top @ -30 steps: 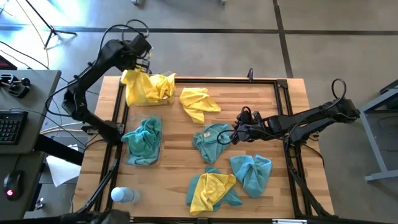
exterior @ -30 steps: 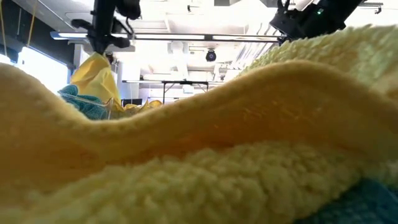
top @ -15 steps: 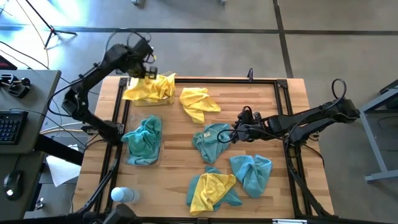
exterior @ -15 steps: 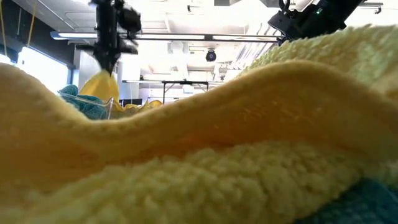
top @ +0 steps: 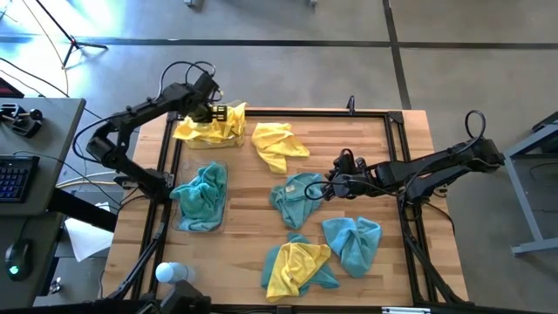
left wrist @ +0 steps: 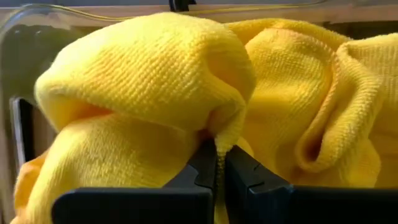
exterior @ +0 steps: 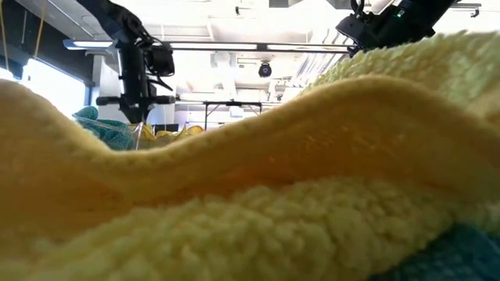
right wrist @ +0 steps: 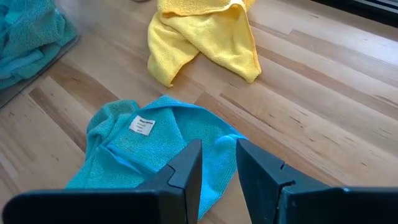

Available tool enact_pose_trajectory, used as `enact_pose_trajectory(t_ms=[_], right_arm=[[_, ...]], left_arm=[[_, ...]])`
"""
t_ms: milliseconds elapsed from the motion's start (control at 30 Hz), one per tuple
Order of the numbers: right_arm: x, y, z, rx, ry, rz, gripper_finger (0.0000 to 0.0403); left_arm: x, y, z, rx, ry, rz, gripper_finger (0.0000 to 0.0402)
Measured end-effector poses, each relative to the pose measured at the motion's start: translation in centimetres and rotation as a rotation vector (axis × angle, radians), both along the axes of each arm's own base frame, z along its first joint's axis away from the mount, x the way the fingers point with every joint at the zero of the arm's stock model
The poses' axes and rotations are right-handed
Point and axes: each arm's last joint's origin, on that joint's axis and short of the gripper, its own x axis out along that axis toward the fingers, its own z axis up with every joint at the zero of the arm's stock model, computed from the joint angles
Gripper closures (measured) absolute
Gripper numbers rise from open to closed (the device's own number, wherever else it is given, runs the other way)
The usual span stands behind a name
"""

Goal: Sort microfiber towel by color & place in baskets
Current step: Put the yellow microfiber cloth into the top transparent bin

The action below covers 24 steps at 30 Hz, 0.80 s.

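Observation:
My left gripper (top: 212,112) is shut on a yellow towel (top: 205,129) that lies heaped in the clear basket (left wrist: 18,43) at the table's far left. A second basket (top: 199,227), nearer on the left, holds teal towels (top: 200,194). My right gripper (top: 316,193) stands open just above the right edge of a teal towel (right wrist: 143,149) at mid-table, touching nothing. Loose on the table lie a yellow towel (top: 279,144), two teal towels (top: 353,244), and a yellow one over a teal one (top: 296,266). My left gripper pinches a raised fold (left wrist: 219,140) of the yellow towel between its two fingers (left wrist: 200,168). The fingers come steeply from above. The rest of the towel lies slack in the basket, bulging up around the fingers.
A pale bottle (top: 172,273) stands at the table's near left corner. A black metal frame (top: 392,118) runs around the table top. In the low view a yellow towel (exterior: 250,195) close to the camera hides most of the table.
My left gripper has come down over the far-left basket and tipped more steeply, still shut on the yellow towel. The towel, which hung below the fingers, now lies heaped in the basket.

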Motion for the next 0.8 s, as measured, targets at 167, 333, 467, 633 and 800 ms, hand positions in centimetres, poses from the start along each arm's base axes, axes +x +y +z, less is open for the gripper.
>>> enact_pose_trajectory(t_ms=[167,333,467,633,800], right_arm=[[0.0,0.0,0.0,-0.001,0.001,0.001,0.0309],[0.0,0.0,0.0,-0.002,0.004,0.001,0.0309],[0.0,0.0,0.0,-0.003,0.005,0.002,0.0309],[0.0,0.0,0.0,-0.002,0.004,0.000,0.0309],[0.0,0.0,0.0,-0.002,0.004,0.000,0.0309]], left_arm=[[-0.1,0.2,-1.1,0.026,-0.035,0.047,0.0397],[-0.3,0.3,-1.4,0.023,-0.020,0.061,0.0373],[-0.3,0.3,-1.4,0.029,-0.017,0.076,0.0348],[-0.2,0.1,-1.4,0.044,-0.019,0.176,0.0324],[0.2,0.2,-2.4,0.024,-0.003,0.233,0.0318]])
